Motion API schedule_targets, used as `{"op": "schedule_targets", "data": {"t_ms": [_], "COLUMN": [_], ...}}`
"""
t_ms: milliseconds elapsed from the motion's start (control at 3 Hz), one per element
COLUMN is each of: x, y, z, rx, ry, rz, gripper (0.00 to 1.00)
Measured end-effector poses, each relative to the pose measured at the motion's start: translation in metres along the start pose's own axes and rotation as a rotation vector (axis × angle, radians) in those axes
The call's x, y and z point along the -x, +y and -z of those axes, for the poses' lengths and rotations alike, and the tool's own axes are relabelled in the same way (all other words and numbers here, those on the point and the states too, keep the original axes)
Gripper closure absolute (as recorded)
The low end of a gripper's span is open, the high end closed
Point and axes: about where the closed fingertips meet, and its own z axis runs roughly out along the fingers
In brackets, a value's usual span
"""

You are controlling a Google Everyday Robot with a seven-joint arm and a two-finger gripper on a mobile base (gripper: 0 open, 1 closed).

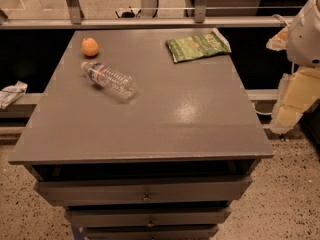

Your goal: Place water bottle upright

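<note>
Your water bottle (pixel 109 79) lies on its side on the gray tabletop (pixel 165 119), in the 10 o'clock part of the surface. Its white cap points toward 10 o'clock and its clear ribbed base toward 4 o'clock. The label band with red and blue marks sits near the cap end. Nothing is touching it.

Just beside the cap, at 11 o'clock from the bottle, you have an orange (pixel 90 47), close to the bottle but apart from it. At 2 o'clock from the bottle, near the far right corner of the top, a green chip bag (pixel 198 45) lies flat.

From the bottle, look to 3 o'clock: the gripper (pixel 292 104) hangs beyond the right edge of the table, well apart from the bottle, with most of the tabletop between them. It shows as cream-colored blocks under the white arm housing (pixel 307 31). Whether it is spread or closed, you cannot tell from here, and it holds nothing that you can see.

Below the top, the front of the cabinet shows stacked drawers (pixel 145 191) with small knobs. It stands on speckled floor (pixel 285 204). At 9 o'clock, on a low ledge, lies a white packet (pixel 12 94).
</note>
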Motion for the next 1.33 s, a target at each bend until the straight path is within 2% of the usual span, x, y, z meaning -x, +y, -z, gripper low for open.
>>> {"op": "schedule_targets", "data": {"t_ms": [333,667,1000,1333], "x": [0.000,0.043,0.110,0.171], "y": [0.000,-0.019,-0.047,-0.064], "z": [0.000,-0.017,-0.049,-0.085], "rx": [0.000,0.011,0.026,0.050], "ry": [0.000,-0.095,-0.158,-0.167], "rz": [0.000,0.039,0.059,0.018], "gripper": [0.00,0.00,0.00,0.00]}}
